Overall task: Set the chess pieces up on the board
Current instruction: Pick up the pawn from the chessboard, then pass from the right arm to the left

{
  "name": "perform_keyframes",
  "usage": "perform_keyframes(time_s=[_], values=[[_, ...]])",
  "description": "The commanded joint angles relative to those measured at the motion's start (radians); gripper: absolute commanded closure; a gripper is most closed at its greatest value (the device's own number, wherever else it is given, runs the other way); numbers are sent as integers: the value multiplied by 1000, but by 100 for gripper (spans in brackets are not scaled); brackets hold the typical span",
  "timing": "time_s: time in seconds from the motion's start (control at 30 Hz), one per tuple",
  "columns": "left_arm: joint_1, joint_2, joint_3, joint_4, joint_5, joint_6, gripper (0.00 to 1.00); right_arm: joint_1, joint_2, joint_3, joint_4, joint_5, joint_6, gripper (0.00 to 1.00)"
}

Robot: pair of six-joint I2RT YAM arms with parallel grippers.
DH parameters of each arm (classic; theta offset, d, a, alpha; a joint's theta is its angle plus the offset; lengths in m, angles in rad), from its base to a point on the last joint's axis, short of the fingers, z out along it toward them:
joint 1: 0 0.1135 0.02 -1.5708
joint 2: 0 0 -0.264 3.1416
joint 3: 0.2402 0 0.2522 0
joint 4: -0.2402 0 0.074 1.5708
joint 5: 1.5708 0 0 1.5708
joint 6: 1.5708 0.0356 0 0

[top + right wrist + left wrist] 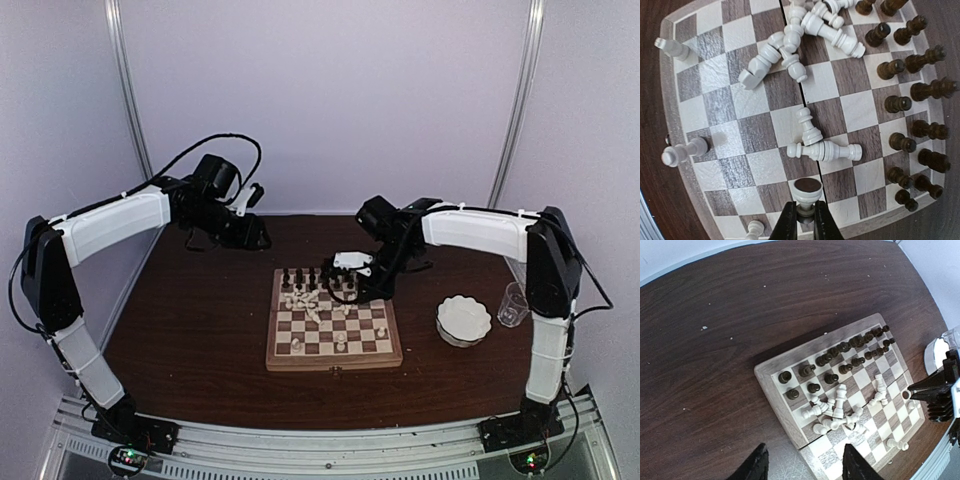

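Cream-side work: with right claw (806, 212) clamped on a piece (807, 188) at board (715, 105) edge and left claw (805, 467) parted, idle, lift straight, steer clear of toppled heap (771, 55), lower upright onto centre of home square.

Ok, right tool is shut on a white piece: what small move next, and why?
Probably lift the right tool straight up a little. The white piece it grips is low above the board, with two fallen white pieces lying close by; rising first should clear them before any sideways carry.
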Motion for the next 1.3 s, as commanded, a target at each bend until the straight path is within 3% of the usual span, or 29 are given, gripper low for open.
perform_keyframes(time_s=[0.0,0.13,0.27,0.5,0.73,0.9,1.17,1.27], values=[[6,4,-28,94,96,-13,50,-5,-103,-48,2,-28,28,96],[-28,4,-39,125,135,-16,51,-5,-117,-35,-10,-32,33,96],[-78,-9,-33,144,278,-83,52,-5,-191,-42,-25,-90,44,96],[-129,-80,-304,638,516,-539,50,-4,-352,-74,-61,-167,70,95],[-272,-71,-292,771,520,-661,49,8,-429,-111,-74,-197,76,93],[-279,-89,-372,923,521,-755,49,13,-429,-83,-112,-196,47,93],[-281,21,-310,1067,589,-858,52,25,-413,-31,-128,-212,55,93],[-280,44,-288,1038,597,-846,56,28,-404,-31,-124,-208,56,93]])
